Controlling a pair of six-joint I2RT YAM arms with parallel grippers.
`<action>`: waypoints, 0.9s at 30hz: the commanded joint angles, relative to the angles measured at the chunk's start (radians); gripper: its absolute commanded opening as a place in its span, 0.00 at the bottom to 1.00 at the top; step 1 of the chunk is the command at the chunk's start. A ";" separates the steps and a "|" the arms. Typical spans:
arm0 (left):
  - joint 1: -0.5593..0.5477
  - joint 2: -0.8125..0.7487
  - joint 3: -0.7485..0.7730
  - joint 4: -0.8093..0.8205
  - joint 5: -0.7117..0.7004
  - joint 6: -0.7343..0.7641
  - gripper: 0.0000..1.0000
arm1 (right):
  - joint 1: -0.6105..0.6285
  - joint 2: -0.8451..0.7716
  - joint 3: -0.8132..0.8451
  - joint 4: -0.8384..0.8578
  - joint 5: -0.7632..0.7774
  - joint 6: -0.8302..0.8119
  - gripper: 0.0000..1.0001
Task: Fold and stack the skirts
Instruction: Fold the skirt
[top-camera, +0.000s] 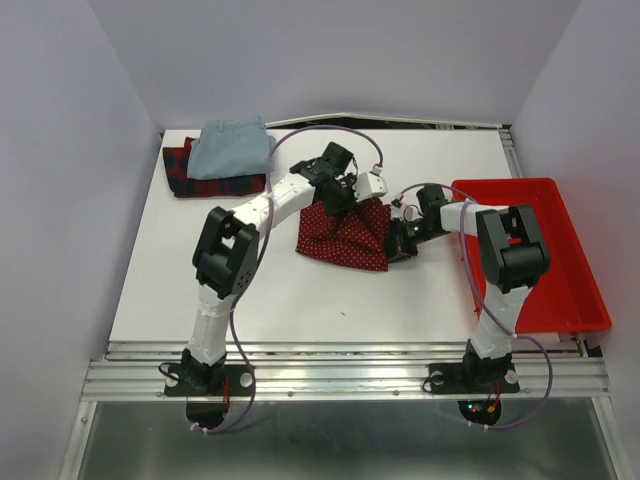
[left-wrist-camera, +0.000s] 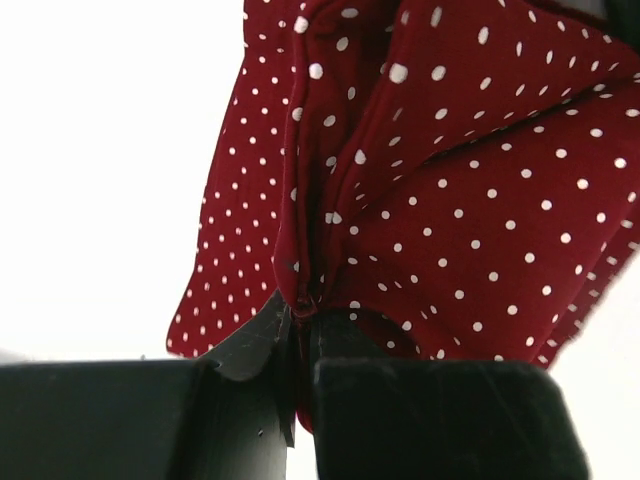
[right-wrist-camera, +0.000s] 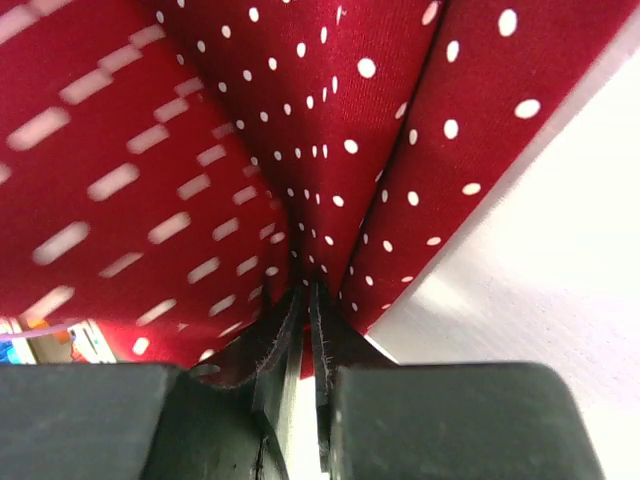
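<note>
The dark red dotted skirt (top-camera: 345, 238) lies bunched at the table's middle, its top edge lifted. My left gripper (top-camera: 340, 192) is shut on its upper edge; the left wrist view shows the cloth (left-wrist-camera: 450, 180) pinched between the fingers. My right gripper (top-camera: 400, 238) is shut on the skirt's right edge; the right wrist view shows the dotted cloth (right-wrist-camera: 330, 150) clamped between the pads. The pale blue skirt (top-camera: 232, 146) lies folded on the plaid skirt (top-camera: 196, 180) at the back left.
A bright red plastic tray (top-camera: 560, 290) stands at the right side of the white table (top-camera: 300, 300). Purple cables loop over both arms. The table's back edge and the walls are close behind the folded stack.
</note>
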 joint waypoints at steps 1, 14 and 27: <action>0.025 0.101 0.125 -0.034 0.068 0.065 0.08 | 0.015 0.061 -0.017 -0.095 0.144 -0.079 0.14; 0.040 0.283 0.234 -0.063 0.043 0.059 0.34 | 0.015 0.029 0.031 -0.146 0.163 -0.076 0.19; 0.068 0.164 0.380 -0.175 -0.001 0.039 0.68 | 0.015 -0.129 0.164 -0.194 0.281 -0.012 0.43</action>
